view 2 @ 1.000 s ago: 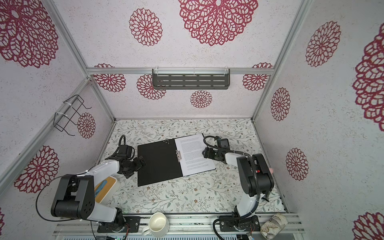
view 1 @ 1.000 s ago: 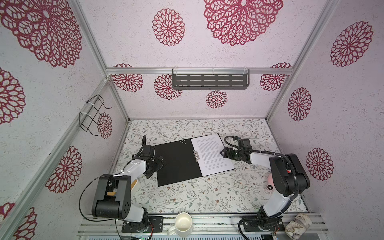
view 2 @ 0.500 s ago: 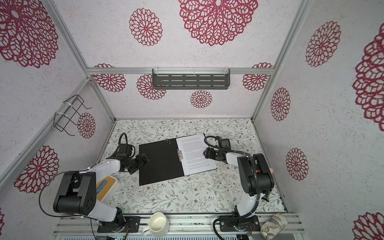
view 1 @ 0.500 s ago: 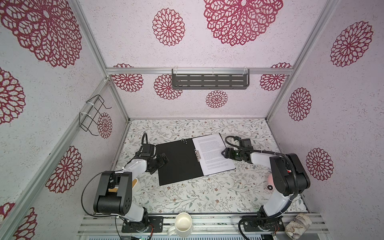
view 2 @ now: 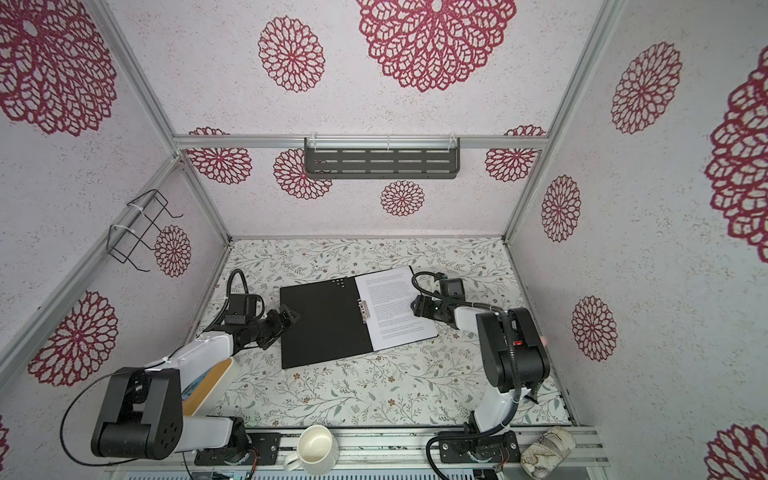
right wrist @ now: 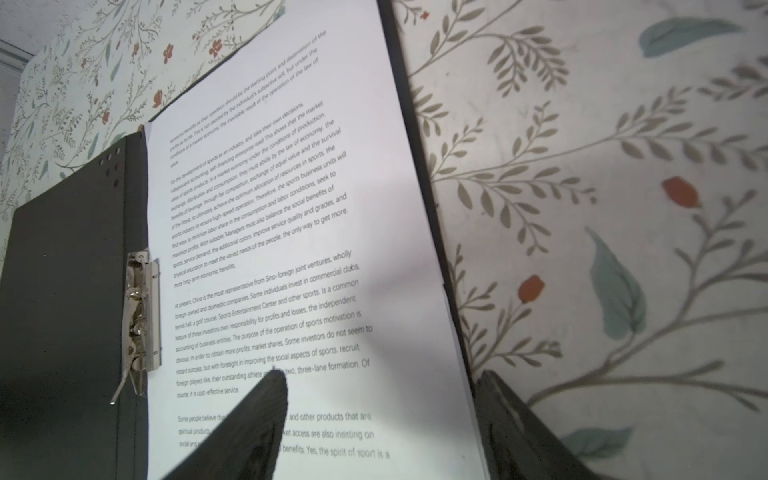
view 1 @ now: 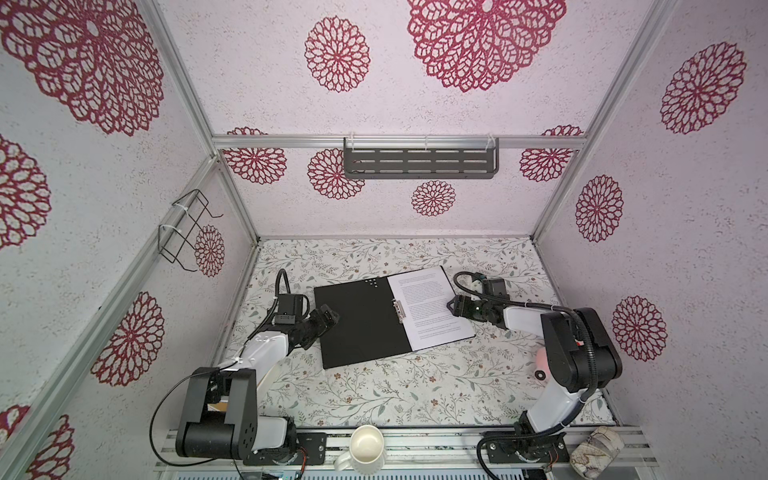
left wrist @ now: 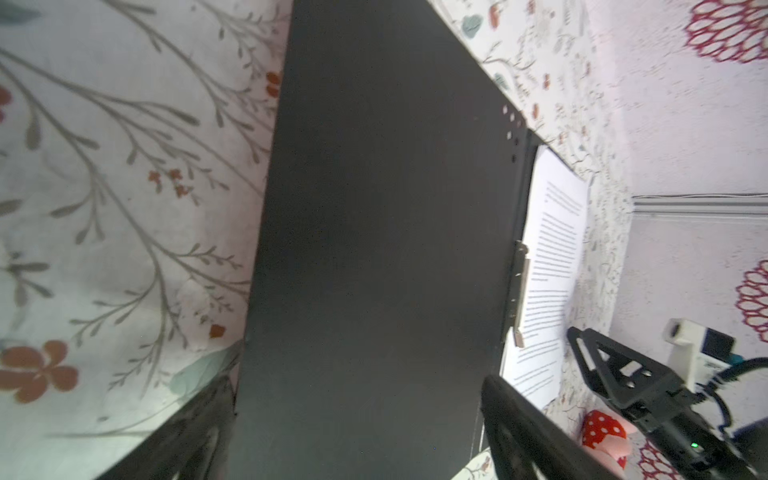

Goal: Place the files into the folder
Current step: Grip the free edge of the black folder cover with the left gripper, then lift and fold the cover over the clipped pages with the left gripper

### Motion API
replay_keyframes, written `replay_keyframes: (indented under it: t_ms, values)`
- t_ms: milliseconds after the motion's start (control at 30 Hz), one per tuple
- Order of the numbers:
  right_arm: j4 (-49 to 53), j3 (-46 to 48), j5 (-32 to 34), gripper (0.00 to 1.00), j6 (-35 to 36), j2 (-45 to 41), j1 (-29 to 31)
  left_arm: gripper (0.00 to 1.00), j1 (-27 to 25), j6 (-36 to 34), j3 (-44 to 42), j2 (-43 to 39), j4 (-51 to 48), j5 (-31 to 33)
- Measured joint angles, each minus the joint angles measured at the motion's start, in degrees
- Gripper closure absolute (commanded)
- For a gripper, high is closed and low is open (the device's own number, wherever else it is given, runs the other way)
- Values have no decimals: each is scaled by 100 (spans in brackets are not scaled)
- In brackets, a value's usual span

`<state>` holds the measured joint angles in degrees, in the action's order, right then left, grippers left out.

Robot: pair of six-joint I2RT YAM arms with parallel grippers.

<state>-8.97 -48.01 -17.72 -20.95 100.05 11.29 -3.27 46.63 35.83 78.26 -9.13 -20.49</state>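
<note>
Jaws of the left gripper (view 1: 324, 326) are held wide at the outer edge of the folder (view 1: 357, 320), which is laid open with its spine running away from the robot. On its right half the files (view 1: 428, 303) are seen, their outer edge straddled by the parted right gripper (view 1: 453, 306). Their printed text is legible only in the right wrist view.

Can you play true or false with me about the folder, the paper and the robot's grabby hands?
The folder lies open, black side up. True.
The top sheet shows drawings. False: it shows printed text.
The sheet lies on the folder's left half. False: the right half, beside the metal clip.
The left gripper is open at the folder's left edge. True.
The mug stands on the folder. False: it stands apart, at the front rail.
</note>
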Motion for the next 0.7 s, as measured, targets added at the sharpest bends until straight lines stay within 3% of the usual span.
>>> replay_keyframes:
  t_ms: [267,700]
  values:
    - [-87,81,68,27,-4,-39,-26,4,20,527,-197,-579,1191,-271]
    - [-195,227,37,28,-33,-118,-26,4,-369,1429,-90,-629,3165,-581]
